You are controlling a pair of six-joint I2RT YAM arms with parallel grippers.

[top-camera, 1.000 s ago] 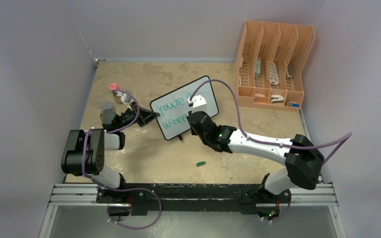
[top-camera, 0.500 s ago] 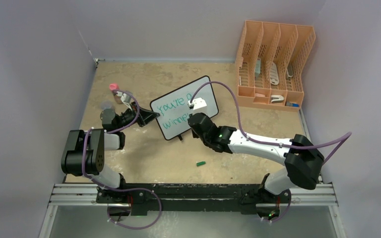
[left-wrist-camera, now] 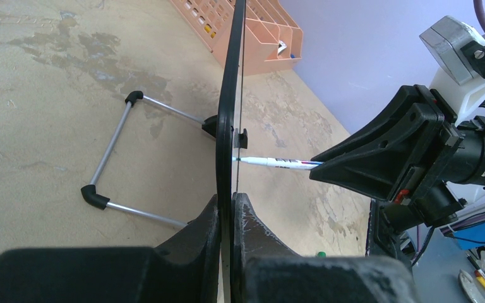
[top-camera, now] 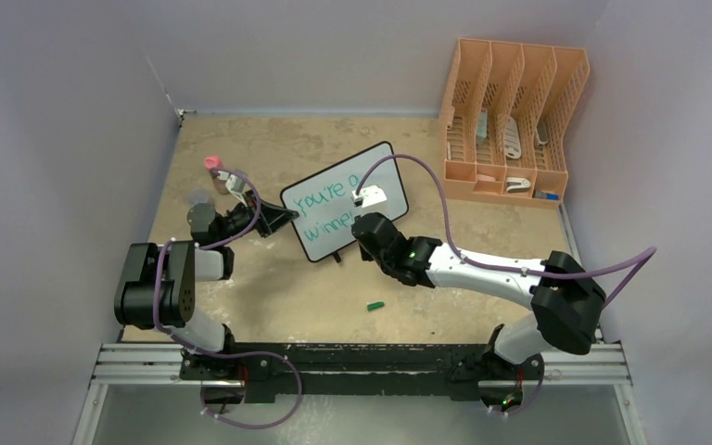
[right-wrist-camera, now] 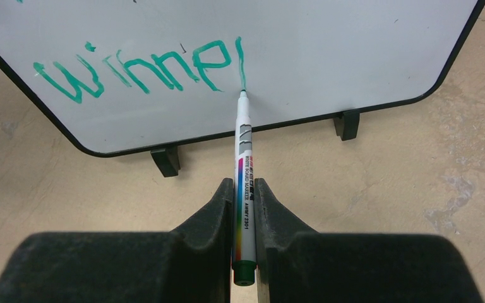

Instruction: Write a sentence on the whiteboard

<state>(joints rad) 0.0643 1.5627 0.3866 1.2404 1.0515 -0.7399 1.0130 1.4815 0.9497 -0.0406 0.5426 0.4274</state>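
Note:
The whiteboard stands tilted at mid-table on two black feet. It also shows in the right wrist view and edge-on in the left wrist view. The sentence is teal lettering in two lines. Its lower line reads "Winne" plus a fresh vertical stroke. My left gripper is shut on the board's left edge. My right gripper is shut on a white marker. The marker's green tip touches the board at the foot of that stroke. The marker also shows in the left wrist view.
A green marker cap lies on the table in front of the board. An orange file rack stands at the back right. A pink-capped object stands behind the left gripper. The board's wire stand rests behind it.
My right gripper has shifted slightly toward the near side with the marker on the board. The left gripper and the board have not moved.

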